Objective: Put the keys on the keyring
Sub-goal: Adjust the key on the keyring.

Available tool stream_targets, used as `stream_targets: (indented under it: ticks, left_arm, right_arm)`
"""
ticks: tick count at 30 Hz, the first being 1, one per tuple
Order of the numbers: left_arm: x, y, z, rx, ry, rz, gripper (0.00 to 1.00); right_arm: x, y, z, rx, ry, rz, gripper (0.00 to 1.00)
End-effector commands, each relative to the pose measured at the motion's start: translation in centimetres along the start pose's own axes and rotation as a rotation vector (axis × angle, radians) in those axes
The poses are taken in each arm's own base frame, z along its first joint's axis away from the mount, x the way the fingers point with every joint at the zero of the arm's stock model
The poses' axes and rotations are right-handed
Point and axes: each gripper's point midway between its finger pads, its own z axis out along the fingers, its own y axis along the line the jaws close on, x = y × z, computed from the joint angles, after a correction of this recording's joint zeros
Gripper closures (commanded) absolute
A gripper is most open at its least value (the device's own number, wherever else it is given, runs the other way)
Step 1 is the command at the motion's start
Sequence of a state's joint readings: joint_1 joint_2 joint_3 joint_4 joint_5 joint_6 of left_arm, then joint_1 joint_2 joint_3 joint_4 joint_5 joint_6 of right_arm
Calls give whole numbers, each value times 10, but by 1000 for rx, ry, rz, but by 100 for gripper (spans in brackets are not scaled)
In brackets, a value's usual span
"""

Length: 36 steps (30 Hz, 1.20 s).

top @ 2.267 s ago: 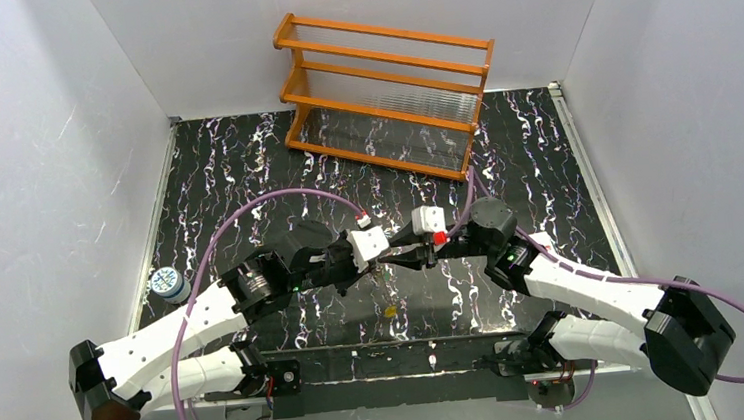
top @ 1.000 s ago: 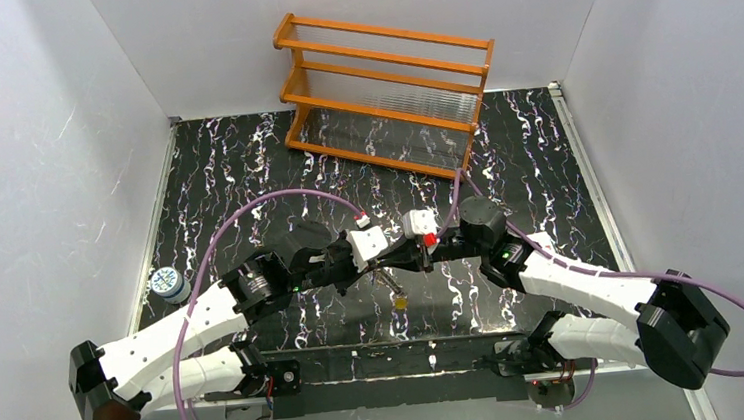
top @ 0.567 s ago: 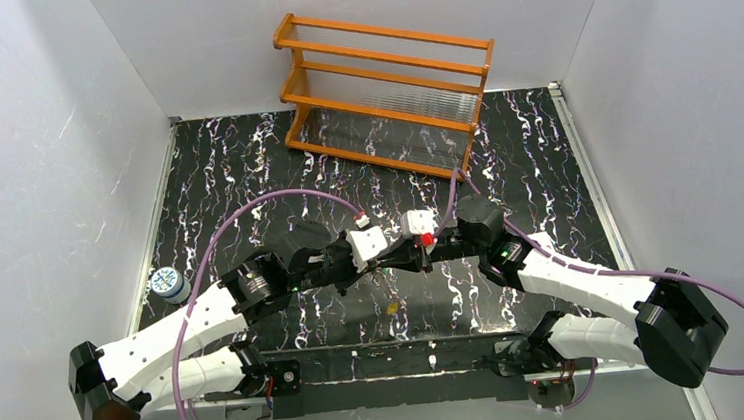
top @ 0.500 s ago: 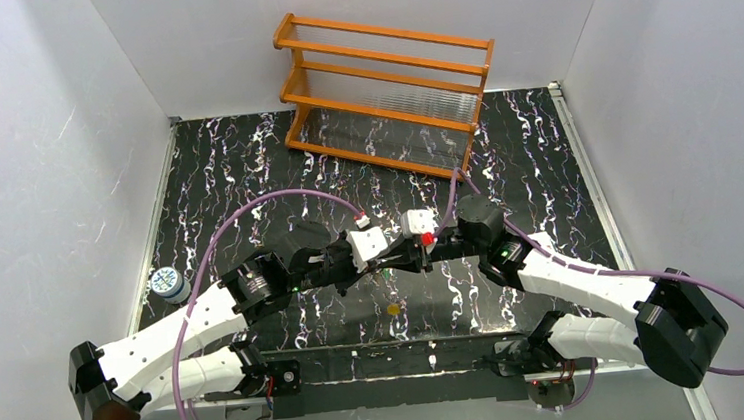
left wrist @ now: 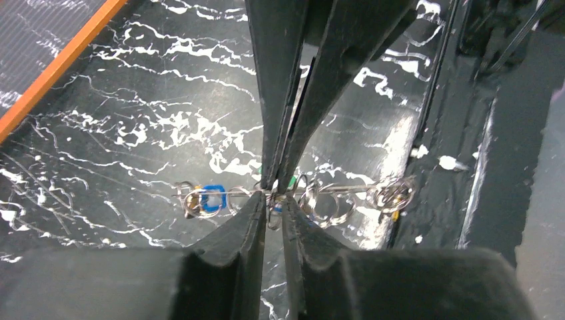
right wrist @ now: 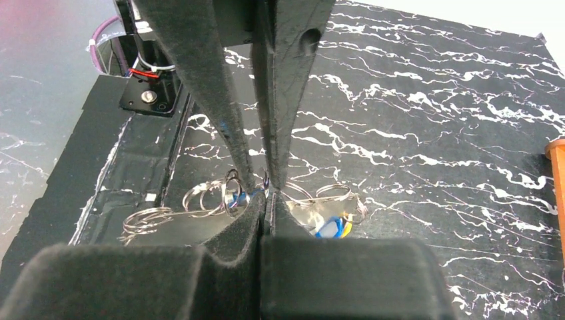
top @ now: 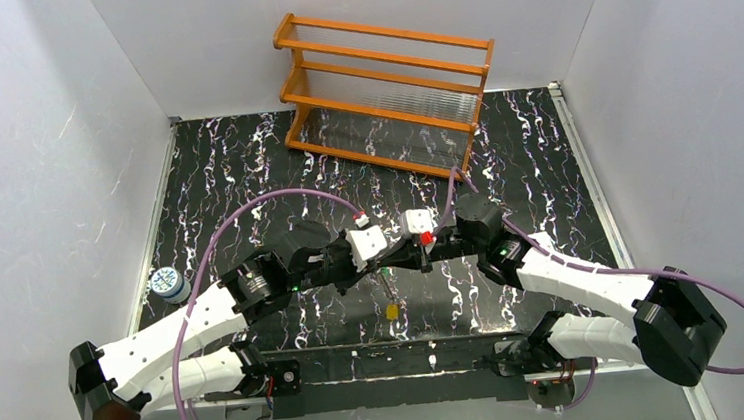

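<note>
keyring pinched by left gripper and right gripper, both closed, near side of rack; keep taut, ease yellow key along gently

White arm shells, black joints, purple cables; left pincer, right pincer black.

keyring between left hand and right hand; rack behind, key before, disc far left.

right claw pinched shut on keyring, blue key just beside
</note>
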<state>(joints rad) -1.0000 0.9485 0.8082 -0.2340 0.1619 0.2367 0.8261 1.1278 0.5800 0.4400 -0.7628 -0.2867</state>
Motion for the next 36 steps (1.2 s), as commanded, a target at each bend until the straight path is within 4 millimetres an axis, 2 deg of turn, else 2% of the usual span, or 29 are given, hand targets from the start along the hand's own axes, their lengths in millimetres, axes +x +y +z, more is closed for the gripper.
stream_targets:
  ticks: [1,5,9,10,15,21,30,36]
  left_arm:
    - [-17,2,-5,-20,-76,4,77]
    - [-23,3,-14,-47,-161,3,62]
    - [-24,-1,-21,-46,-256,21,57]
    - [-32,0,-25,-59,-311,30,57]
    - [-45,1,-41,-103,-486,39,63]
    - [-53,-9,-52,-80,-642,47,66]
    - [-60,-21,-42,9,-642,73,77]
    - [-61,-29,-35,63,-630,87,78]
  right_arm:
    - [-39,-12,-3,57,-90,-106,99]
    - [-47,-6,-14,102,-161,-160,99]
    - [-64,1,-23,123,-249,-215,99]
    - [-67,2,-25,125,-268,-227,99]
    - [-75,13,-31,111,-329,-282,99]
    - [-80,23,-32,55,-347,-311,99]
    - [-81,28,-29,10,-345,-307,99]
    - [-81,26,-29,21,-344,-297,99]
